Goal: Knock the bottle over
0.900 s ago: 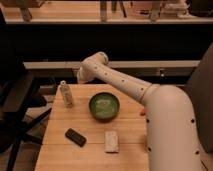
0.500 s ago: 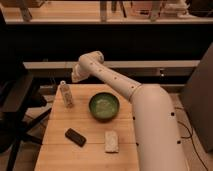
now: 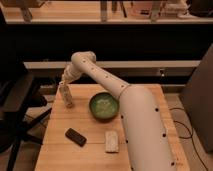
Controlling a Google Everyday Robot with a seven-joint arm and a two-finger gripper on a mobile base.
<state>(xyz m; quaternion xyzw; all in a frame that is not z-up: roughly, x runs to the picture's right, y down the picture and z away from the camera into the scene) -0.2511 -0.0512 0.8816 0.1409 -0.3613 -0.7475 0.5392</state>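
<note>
The bottle [image 3: 66, 95] is small, slim and clear with a whitish cap. It stands upright near the back left of the wooden table [image 3: 90, 150]. My white arm reaches from the lower right across the table to the back left. The gripper [image 3: 64, 80] is at the arm's end, just above the bottle's cap and close to it. Whether it touches the cap I cannot tell.
A green bowl [image 3: 104, 106] sits at the table's middle back, right of the bottle. A flat black device [image 3: 75, 136] lies front left. A pale rectangular block [image 3: 111, 141] lies front centre. A dark chair [image 3: 15, 107] stands left of the table.
The arm has swung further left and the gripper has moved over the bottle. The bottle still stands upright.
</note>
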